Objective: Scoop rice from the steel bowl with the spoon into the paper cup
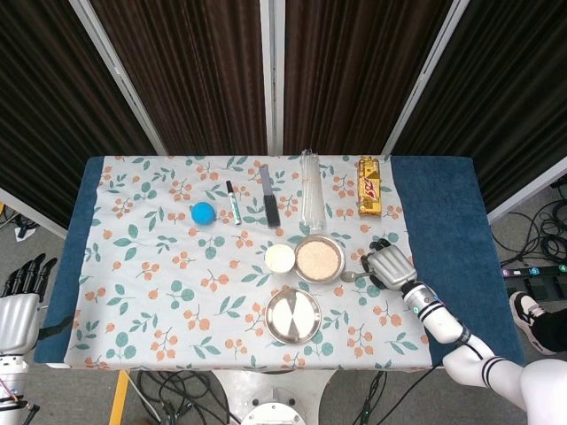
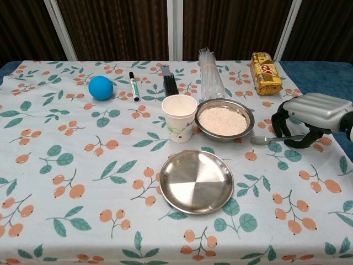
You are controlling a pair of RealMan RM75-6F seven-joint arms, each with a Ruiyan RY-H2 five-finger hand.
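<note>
The steel bowl (image 2: 223, 137) of white rice (image 2: 222, 120) stands right of centre, and the white paper cup (image 2: 179, 118) stands upright against its left side. To the bowl's right the spoon (image 2: 260, 140) lies on the cloth, its scoop end toward the bowl. My right hand (image 2: 309, 113) arches over the spoon's handle, fingers curled down on the far side and thumb on the near side, gripping it low on the table. In the head view the right hand (image 1: 390, 264) is just right of the bowl (image 1: 319, 280). My left hand (image 1: 19, 305) hangs off the table's left edge, fingers apart and holding nothing.
An empty steel plate (image 2: 196, 181) lies in front of the cup and bowl. Along the back are a blue ball (image 2: 100, 87), a marker (image 2: 134, 86), a dark flat tool (image 2: 169, 83), a clear tube pack (image 2: 210, 77) and a yellow snack bar (image 2: 265, 73).
</note>
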